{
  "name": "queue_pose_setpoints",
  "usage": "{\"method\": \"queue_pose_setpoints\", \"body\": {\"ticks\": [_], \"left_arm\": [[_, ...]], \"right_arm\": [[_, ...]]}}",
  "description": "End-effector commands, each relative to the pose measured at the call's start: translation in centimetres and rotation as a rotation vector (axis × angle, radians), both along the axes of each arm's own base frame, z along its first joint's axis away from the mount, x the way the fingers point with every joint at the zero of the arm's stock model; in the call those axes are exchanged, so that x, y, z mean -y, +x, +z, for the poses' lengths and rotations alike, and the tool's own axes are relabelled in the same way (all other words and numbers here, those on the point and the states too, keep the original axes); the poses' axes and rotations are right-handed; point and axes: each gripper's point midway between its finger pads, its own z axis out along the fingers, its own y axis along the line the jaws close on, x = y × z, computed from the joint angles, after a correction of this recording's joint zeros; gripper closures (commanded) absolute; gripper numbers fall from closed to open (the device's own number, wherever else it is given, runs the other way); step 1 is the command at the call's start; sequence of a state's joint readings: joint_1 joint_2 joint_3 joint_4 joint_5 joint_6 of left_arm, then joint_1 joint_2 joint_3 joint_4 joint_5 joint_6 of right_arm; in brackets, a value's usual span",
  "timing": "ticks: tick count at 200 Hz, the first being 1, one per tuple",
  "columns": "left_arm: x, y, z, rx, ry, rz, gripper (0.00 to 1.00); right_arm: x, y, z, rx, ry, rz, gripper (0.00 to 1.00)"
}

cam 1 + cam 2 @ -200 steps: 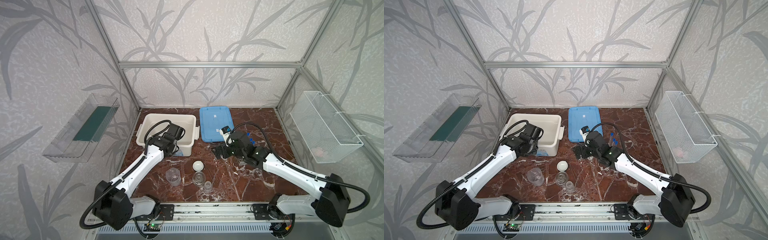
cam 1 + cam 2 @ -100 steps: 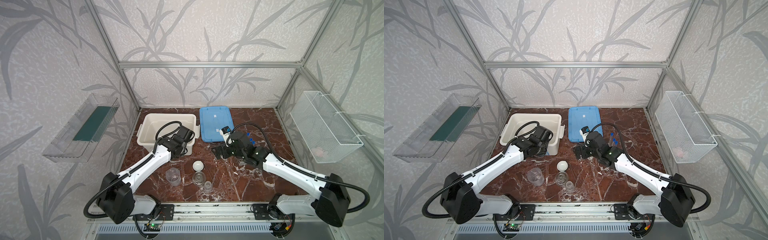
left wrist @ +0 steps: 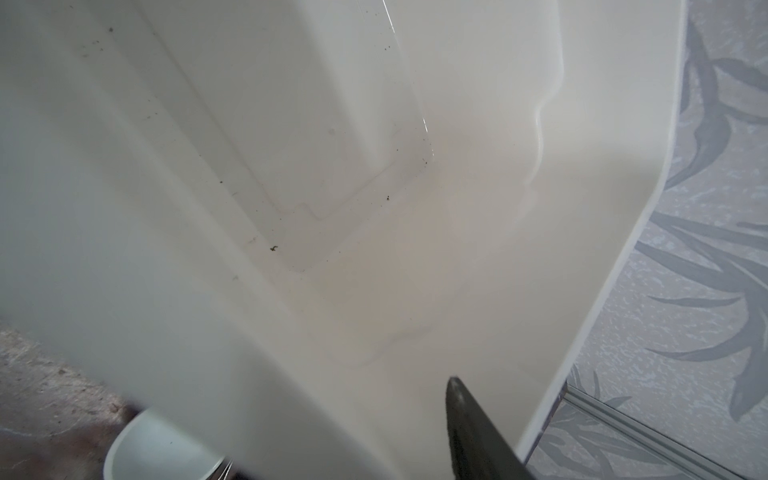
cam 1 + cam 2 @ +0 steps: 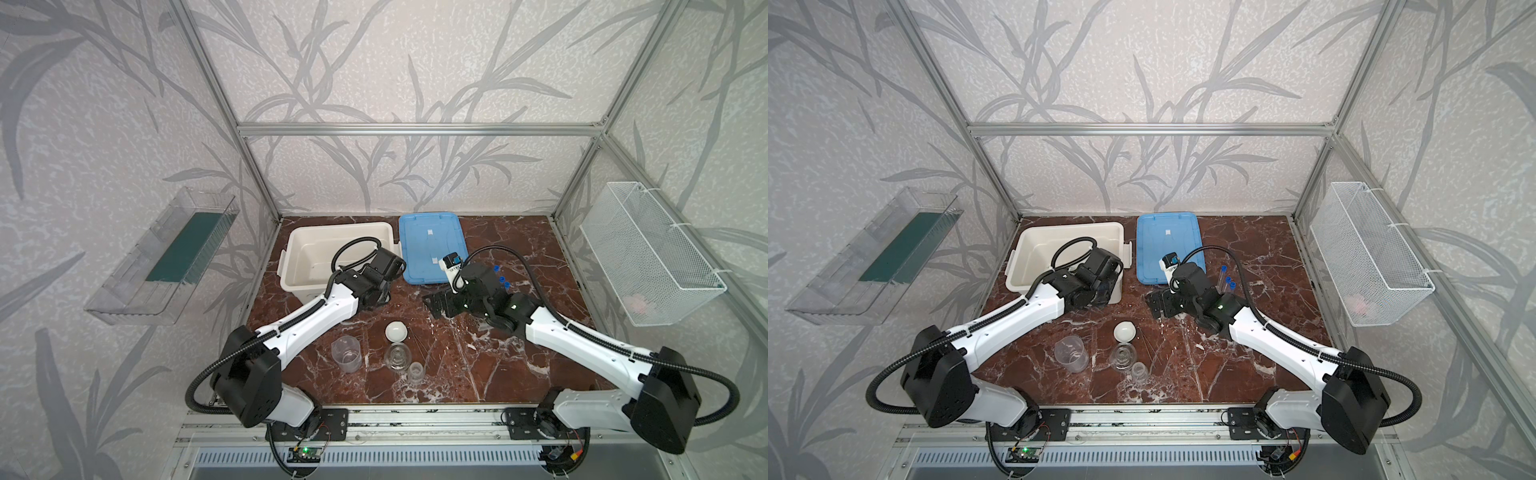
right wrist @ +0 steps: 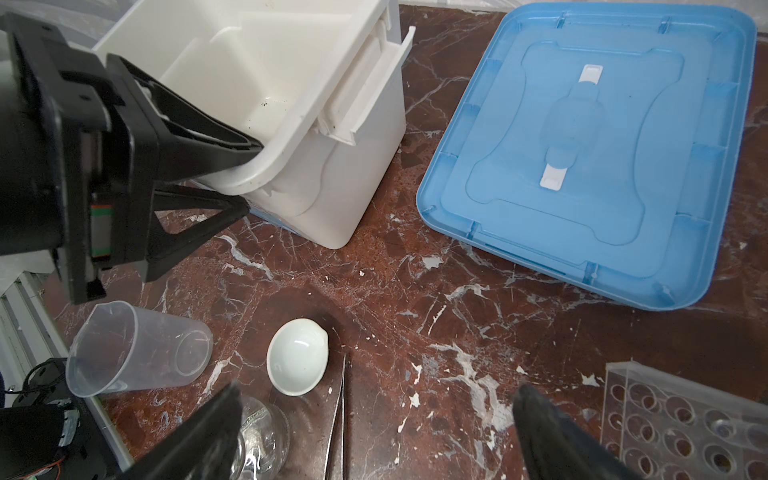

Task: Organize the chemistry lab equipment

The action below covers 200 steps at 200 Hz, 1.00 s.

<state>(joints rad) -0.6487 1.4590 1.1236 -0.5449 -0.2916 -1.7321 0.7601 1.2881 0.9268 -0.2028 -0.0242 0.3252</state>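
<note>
Near the table's front stand a clear beaker (image 4: 346, 354), a flask (image 4: 397, 357), a small beaker (image 4: 415, 371) and a little white dish (image 4: 395, 331). Blue-capped test tubes (image 4: 500, 278) stand behind my right arm, and the clear holed rack (image 5: 685, 415) shows in the right wrist view. My left gripper (image 5: 249, 176) is open, its jaws straddling the rim of the white box (image 4: 299, 249) at its near right corner. One finger (image 3: 473, 432) is inside the box. My right gripper (image 5: 378, 399) hangs open and empty above the marble, right of the dish (image 5: 297, 357).
A blue lid (image 4: 432, 249) lies flat beside the box. Thin metal tweezers (image 5: 338, 415) lie next to the dish. A wire basket (image 4: 648, 253) hangs on the right wall and a clear shelf (image 4: 166, 257) on the left wall.
My left gripper has moved to the right along the box's near wall to its right corner. The right arm has stayed still.
</note>
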Motion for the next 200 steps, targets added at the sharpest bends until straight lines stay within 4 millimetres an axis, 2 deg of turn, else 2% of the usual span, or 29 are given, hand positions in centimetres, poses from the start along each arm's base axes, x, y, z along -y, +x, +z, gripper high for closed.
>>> {"method": "queue_pose_setpoints", "body": {"ticks": [1, 17, 35, 68, 97, 122, 139, 171, 200], "left_arm": [[-0.5, 0.1, 3.2, 0.084, 0.040, -0.022, 0.33], [-1.1, 0.2, 6.1, 0.160, 0.143, -0.102, 0.17], [-1.8, -0.4, 9.0, 0.223, 0.230, -0.179, 0.06], [-3.2, -3.8, 10.4, 0.200, 0.241, -0.279, 0.05], [-5.6, -8.1, 9.6, 0.108, 0.268, -0.334, 0.05], [-5.8, -10.9, 8.9, 0.065, 0.188, -0.383, 0.04], [-6.4, -13.3, 8.2, -0.026, 0.198, -0.423, 0.02], [-9.6, -16.9, 7.0, -0.188, 0.307, -0.445, 0.01], [-10.3, -19.7, 4.2, -0.390, 0.315, -0.458, 0.01]], "right_arm": [[0.2, -0.1, 0.7, 0.022, 0.010, -0.006, 0.01], [0.2, -0.1, 1.0, 0.024, 0.011, -0.007, 0.00], [0.3, -0.2, 1.8, 0.030, 0.018, -0.010, 0.01], [1.0, -0.6, 4.0, 0.073, 0.032, -0.014, 0.01], [1.5, -1.2, 4.7, 0.077, -0.005, 0.013, 0.01], [1.8, -1.8, 4.3, 0.062, -0.046, 0.044, 0.01], [2.0, -2.4, 3.8, 0.033, -0.069, 0.066, 0.01], [2.4, -3.4, 3.2, 0.007, -0.083, 0.087, 0.01], [2.6, -3.7, 2.7, -0.004, -0.078, 0.085, 0.01]]}}
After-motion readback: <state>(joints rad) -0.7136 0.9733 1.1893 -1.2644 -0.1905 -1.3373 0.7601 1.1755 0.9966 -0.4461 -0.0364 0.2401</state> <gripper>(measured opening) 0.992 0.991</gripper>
